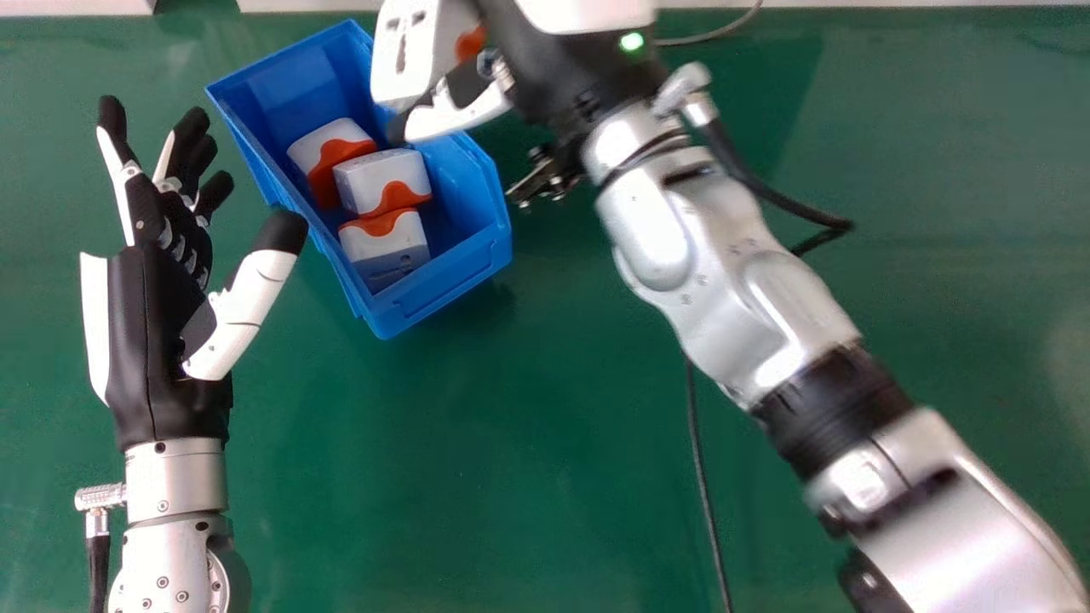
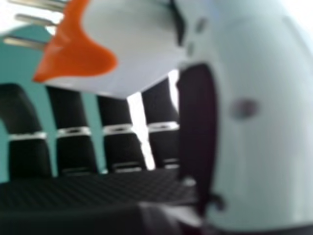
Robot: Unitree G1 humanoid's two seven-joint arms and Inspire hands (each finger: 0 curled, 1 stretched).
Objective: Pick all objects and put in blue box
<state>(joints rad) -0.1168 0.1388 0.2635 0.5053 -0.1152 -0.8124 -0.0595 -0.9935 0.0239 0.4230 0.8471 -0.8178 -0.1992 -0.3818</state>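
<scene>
Stretched the right arm (image 1: 741,281) in a long slant from the near right corner, over the green table (image 1: 477,460), up to the far part of the blue box (image 1: 443,294). Put the right hand (image 1: 464,111) by the box's far right rim, with the thumb poking out to the left and tipped a little toward the near side. Pinched a white and orange plug (image 1: 409,51) there, between the big pale thumb (image 2: 264,147) and the black fingers (image 2: 115,115), almost straight and set side by side. Looked to be up by the far rim with that plug, but could not tell how high. Pointed the left arm (image 1: 170,545) straight ahead from the near left side. Held the left hand (image 1: 162,332) open and turned on its side, to the left of the box, with the fingers loose and a bit bent. Stuck the left thumb out to the right, well apart from those fingers, near the box's side. Had three more white and orange blocks (image 1: 383,183) inside the box, bunched in a crooked row from the far part to the near end.
</scene>
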